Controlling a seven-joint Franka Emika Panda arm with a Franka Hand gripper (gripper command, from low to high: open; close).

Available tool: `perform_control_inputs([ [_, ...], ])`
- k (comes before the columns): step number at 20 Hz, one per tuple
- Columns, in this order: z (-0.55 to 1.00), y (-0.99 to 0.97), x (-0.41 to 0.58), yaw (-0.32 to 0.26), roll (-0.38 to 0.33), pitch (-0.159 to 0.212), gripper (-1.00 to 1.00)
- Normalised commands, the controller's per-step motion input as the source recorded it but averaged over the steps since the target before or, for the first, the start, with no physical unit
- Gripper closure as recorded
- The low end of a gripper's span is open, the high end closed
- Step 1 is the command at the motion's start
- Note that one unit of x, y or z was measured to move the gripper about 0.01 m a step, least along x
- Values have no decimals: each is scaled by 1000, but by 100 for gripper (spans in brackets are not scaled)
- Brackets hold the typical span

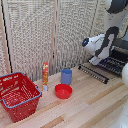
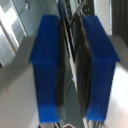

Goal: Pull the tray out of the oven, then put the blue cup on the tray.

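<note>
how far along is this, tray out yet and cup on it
The tray looks at least partly pulled out: its bars stick out from the oven over the table. The gripper is at the oven end, and the wrist view shows its blue fingers closed on a thin dark edge, apparently the tray. Left to do: the blue cup stands on the table behind the red bowl, untouched.

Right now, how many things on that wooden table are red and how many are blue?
Red: 2, the mesh basket and the round bowl.
Blue: 1, the blue cup.
Total: 3.
The orange-and-yellow box is not counted.
</note>
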Motion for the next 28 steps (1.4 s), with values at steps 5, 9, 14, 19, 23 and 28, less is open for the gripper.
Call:
perform_control_inputs([
  [5,-190,645,447,5,241,-37,100],
  [9,-259,826,383,-19,125,-22,100],
  [14,-242,917,350,-56,15,8,100],
  [19,-247,942,230,-88,-13,0,100],
  [23,-269,951,234,-83,-14,0,100],
  [28,-178,898,261,-63,-26,0,100],
])
